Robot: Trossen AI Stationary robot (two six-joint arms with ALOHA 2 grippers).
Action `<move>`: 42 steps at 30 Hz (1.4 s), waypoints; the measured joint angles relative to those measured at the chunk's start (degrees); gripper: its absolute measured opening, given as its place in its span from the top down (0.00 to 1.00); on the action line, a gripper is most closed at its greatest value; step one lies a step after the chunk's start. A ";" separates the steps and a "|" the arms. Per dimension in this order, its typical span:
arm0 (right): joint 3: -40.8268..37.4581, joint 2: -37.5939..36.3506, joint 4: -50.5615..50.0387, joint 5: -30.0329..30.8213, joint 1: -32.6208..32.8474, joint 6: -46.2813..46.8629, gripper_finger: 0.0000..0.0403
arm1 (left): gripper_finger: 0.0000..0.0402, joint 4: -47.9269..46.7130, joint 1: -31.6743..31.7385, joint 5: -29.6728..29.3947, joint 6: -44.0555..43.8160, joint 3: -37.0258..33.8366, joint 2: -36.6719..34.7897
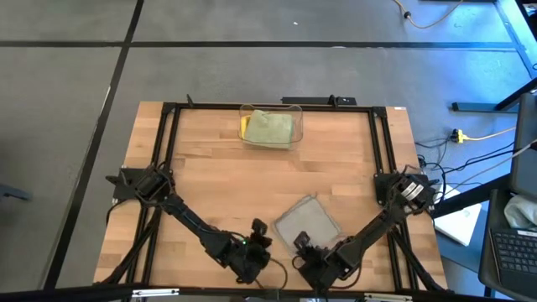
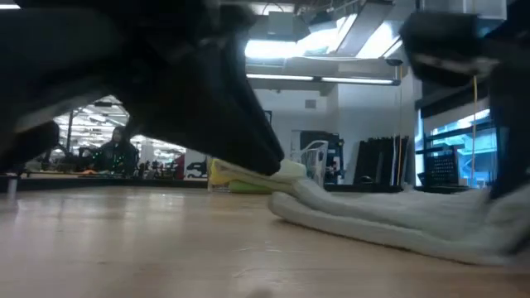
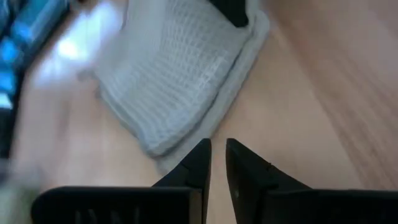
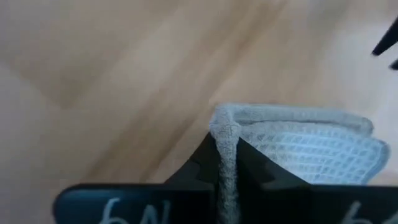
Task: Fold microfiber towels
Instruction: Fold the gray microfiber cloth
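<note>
Left arm reaches in from the left edge of the wooden table (image 1: 210, 180) toward the near side. Left gripper (image 1: 258, 237) sits low over bare wood just beside the near-left corner of the grey towel (image 1: 307, 223). Its fingers (image 3: 198, 163) stand almost together with only a narrow slit between them, nothing in them; the tips fall just short of the towel's edge in the left wrist view.

Grey towel lies flat at the near middle of the table, turned slightly askew, already doubled over, with layered edges showing in the low view (image 2: 397, 217).

Right gripper (image 1: 304, 245) is at the towel's near edge, coming in from the right side. Its fingers (image 4: 255, 165) are pinched tight on a raised ridge of the grey towel's edge (image 4: 225, 155), cloth squeezed between them.

Far middle of the table: a clear bin (image 1: 270, 126) holding the pale green towel (image 1: 270, 128) on top, with a yellow towel (image 1: 244, 126) showing at its left side.
</note>
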 joint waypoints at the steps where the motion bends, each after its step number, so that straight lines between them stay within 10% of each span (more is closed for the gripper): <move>1: -0.08 -1.04 0.11 -0.72 0.01 0.38 0.95 | 0.90 0.85 -0.22 -0.42 3.60 0.00 0.00; 6: 0.33 -5.25 2.66 -0.35 0.45 5.07 0.96 | 0.90 6.30 -0.93 -7.26 12.81 0.01 -0.05; 21: -4.01 -4.74 4.62 3.43 4.07 10.58 0.94 | 0.88 6.07 2.01 10.99 26.99 0.02 -0.07; 32: -7.03 -4.80 10.91 3.69 4.02 10.98 0.94 | 0.52 3.44 5.54 15.15 22.77 0.02 -0.07; 42: -6.98 -4.92 14.16 7.24 3.98 8.20 0.94 | 0.38 9.20 6.82 13.77 35.93 0.01 1.80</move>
